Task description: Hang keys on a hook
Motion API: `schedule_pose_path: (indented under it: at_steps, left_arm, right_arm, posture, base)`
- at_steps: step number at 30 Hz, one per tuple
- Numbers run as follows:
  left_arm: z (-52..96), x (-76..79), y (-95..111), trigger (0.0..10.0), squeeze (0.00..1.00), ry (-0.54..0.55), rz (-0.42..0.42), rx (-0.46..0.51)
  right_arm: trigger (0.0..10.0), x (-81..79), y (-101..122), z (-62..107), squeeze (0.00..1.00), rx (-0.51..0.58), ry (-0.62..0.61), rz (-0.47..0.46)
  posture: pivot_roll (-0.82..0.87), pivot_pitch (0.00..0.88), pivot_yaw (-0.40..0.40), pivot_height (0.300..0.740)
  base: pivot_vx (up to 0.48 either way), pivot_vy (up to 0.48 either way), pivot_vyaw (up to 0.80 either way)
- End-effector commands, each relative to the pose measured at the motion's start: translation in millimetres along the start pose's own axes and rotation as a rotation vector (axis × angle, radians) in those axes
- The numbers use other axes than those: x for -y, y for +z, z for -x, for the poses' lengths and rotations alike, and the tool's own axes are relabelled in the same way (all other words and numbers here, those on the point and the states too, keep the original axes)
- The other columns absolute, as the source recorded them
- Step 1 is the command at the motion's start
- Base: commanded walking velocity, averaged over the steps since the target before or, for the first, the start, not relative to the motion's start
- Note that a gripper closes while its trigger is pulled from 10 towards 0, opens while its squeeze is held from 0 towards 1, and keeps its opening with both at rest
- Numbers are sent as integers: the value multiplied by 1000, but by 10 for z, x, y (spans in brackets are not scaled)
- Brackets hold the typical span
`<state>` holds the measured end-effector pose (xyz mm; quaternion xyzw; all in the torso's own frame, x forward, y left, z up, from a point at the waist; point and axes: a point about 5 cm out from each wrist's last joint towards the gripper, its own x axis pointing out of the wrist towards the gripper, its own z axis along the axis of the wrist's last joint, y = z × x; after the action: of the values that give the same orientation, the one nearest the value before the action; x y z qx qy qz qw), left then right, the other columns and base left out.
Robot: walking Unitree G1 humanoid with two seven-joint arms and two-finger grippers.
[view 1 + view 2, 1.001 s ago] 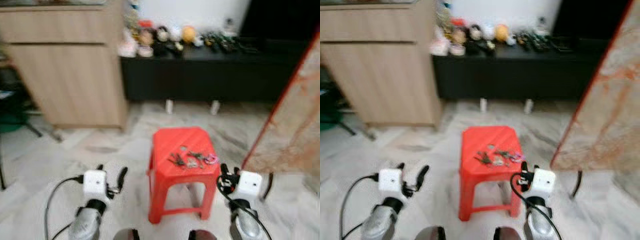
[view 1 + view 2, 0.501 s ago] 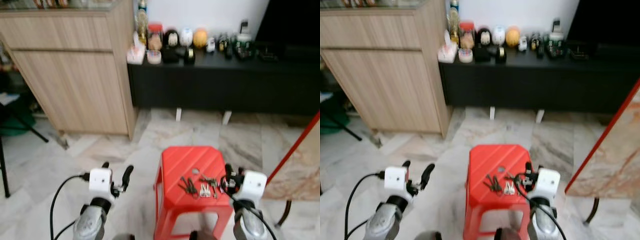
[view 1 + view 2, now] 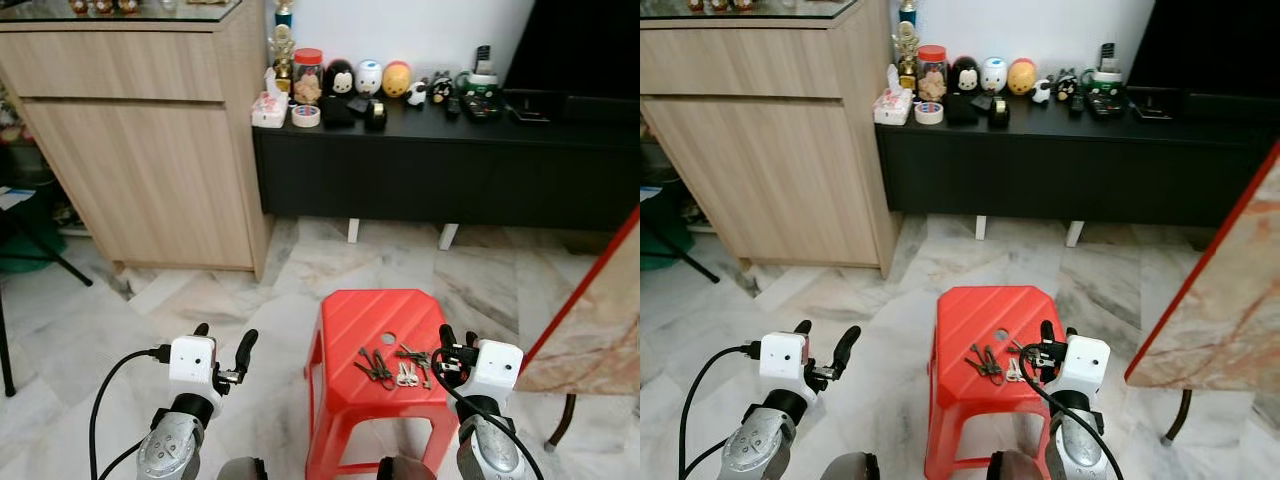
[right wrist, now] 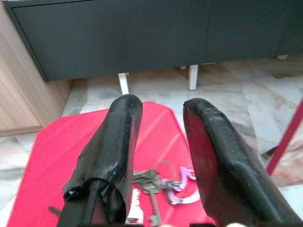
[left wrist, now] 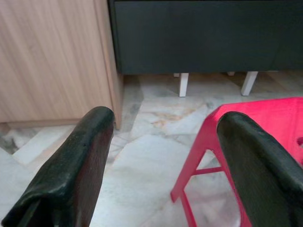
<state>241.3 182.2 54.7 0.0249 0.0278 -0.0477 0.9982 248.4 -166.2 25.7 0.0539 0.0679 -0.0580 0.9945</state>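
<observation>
- Left eye view: a bunch of keys [image 3: 392, 366] lies on the top of a red plastic stool [image 3: 345, 340] standing on a pale marble floor [image 3: 110, 320]. The right gripper [image 3: 455, 345] hovers at the stool's right edge, just beside the keys, its black fingers parted with nothing between them. The left gripper [image 3: 222, 345] is held out over the floor to the left of the stool, well apart from the keys, fingers spread.
- Right eye view: behind the stool runs a low black cabinet [image 3: 1060, 160] lined with small figurines and a jar; a light wooden cabinet [image 3: 770, 150] stands to its left. A marble-patterned slab with a red edge [image 3: 1215, 300] leans in at the right.
- Left wrist view: the two black fingers [image 5: 75, 165] stand wide apart and hold nothing; between them show the floor, the stool's corner and leg [image 5: 208, 146], and the foot of the wooden cabinet.
- Right wrist view: the fingers [image 4: 118, 142] are open above the stool's top, and the keys [image 4: 151, 182], with a pink-purple clip [image 4: 182, 187] on their ring, lie flat on the red surface between and just below the fingers, which do not appear to touch them.
</observation>
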Motion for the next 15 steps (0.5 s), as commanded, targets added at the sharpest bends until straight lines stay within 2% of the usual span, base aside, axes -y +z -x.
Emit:
schedule_pose_path:
  at_steps: [1, 2, 4, 15]
  left_arm:
    - [2, 36, -14, 10000, 0, -18, -12, -6]
    - [2, 36, -13, 10000, 0, -18, -11, -5]
    - [2, 40, -16, 10000, 0, -17, -6, -6]
    - [6, 48, -23, 10000, 0, -21, 4, -14]
  right_arm:
    - [10000, 40, -10, 6, 0, -9, -5, 16]
    - [10000, 38, -10, 5, 0, -9, -4, 15]
    - [10000, 40, -25, 6, 0, -17, -15, -17]
    - [10000, 38, -26, -1, 0, -27, 13, 17]
  posture:
    - [27, 4, -48, 626]
    - [27, 4, -48, 626]
    - [27, 3, -48, 626]
    - [26, 3, -49, 626]
  base:
    - [0, -405, 675]
    - [0, -401, 800]
    - [0, -277, 0]
    - [0, 0, 0]
